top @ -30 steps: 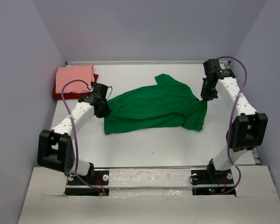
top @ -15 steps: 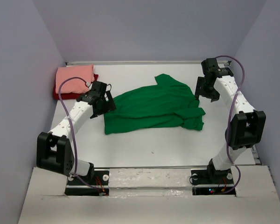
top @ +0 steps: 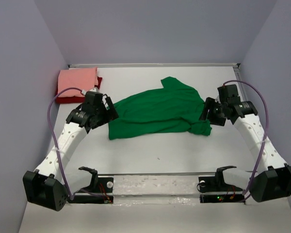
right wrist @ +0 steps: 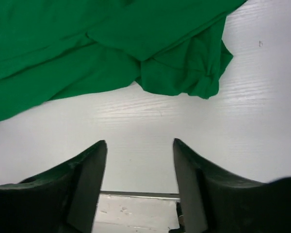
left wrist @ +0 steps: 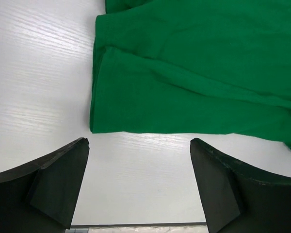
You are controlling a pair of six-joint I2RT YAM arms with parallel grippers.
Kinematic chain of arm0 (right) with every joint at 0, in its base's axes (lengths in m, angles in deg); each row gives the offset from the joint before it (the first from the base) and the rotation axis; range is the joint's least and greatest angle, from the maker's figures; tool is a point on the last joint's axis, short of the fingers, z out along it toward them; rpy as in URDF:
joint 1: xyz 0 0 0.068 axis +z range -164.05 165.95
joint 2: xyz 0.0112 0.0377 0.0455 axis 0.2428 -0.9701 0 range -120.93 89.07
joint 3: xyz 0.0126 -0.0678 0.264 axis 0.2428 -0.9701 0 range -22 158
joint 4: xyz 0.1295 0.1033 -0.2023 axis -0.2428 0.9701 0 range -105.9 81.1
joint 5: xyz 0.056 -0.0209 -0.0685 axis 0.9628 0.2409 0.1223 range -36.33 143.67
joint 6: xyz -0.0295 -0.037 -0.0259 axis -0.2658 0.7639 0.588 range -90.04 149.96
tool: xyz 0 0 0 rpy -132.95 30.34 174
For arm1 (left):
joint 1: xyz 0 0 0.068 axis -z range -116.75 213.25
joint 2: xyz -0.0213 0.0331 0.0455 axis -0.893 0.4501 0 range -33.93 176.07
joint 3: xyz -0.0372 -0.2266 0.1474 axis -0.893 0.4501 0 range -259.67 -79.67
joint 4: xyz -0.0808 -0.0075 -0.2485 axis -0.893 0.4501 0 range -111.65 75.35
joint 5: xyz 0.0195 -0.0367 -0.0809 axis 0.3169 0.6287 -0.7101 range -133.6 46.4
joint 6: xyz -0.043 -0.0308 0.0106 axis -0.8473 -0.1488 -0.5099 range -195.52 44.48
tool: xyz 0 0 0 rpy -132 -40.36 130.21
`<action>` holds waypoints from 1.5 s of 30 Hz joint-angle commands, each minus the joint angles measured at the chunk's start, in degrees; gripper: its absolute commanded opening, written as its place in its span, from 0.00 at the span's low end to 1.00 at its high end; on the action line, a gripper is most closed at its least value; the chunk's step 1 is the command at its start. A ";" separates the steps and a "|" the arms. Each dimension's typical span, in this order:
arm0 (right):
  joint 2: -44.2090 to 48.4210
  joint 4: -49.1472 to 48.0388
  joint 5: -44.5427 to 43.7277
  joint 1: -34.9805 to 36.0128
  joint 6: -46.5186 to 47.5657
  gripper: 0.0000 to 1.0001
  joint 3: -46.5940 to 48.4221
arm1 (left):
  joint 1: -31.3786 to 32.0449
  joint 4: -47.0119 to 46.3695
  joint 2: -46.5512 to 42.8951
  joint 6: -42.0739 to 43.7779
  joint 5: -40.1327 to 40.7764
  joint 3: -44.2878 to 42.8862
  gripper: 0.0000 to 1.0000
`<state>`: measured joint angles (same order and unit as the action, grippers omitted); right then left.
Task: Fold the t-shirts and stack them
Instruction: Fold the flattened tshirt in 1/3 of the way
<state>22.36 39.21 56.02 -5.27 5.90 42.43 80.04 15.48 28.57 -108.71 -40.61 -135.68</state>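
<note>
Top view: green tee [top: 157, 114] lies rumpled, unfolded | left gripper [top: 108, 110] wide open and right gripper [top: 207, 111] half open, both empty | next, you'd likely grip its near corners to flatten

Bright, even light falls from overhead, leaving only thin, soft shadows along the hem of the green tee [left wrist: 194, 63]. The white table [top: 150, 145] glares a little in the wrist views (its grain shows all the same). The top view is sharp throughout, its walls [top: 34, 58] tinted lilac. Up close, the black fingers [left wrist: 53, 179] look slightly soft and almost featureless.
</note>
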 commanded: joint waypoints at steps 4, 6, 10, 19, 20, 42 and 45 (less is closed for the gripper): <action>-14.81 -3.43 -4.02 0.45 2.86 0.03 13.84 | 0.08 -2.76 9.64 1.28 -3.95 -12.44 0.76; -18.26 -2.82 -2.97 0.45 3.40 0.00 19.14 | -0.10 -2.32 14.56 2.43 -3.95 -18.42 0.46; -26.17 -0.80 -1.57 0.45 5.24 0.00 30.48 | -0.80 -1.26 22.82 3.48 -5.18 -26.60 0.00; -34.00 7.37 6.78 0.45 7.09 0.00 53.17 | -7.11 -3.81 41.55 3.67 -15.24 -34.08 0.00; -33.74 7.73 7.40 0.45 7.18 0.00 53.26 | -8.43 -5.12 44.00 3.22 -17.64 -33.73 0.03; -19.24 6.06 5.47 0.45 8.67 0.00 42.88 | -19.43 -3.81 57.29 3.92 -15.29 -40.67 0.45; -18.98 6.50 5.30 0.45 8.67 0.00 44.12 | -19.70 -2.06 59.13 4.53 -11.88 -41.90 0.45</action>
<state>1.07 45.64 61.00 -5.21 13.99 83.15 61.16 11.52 86.42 -105.39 -53.88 -177.29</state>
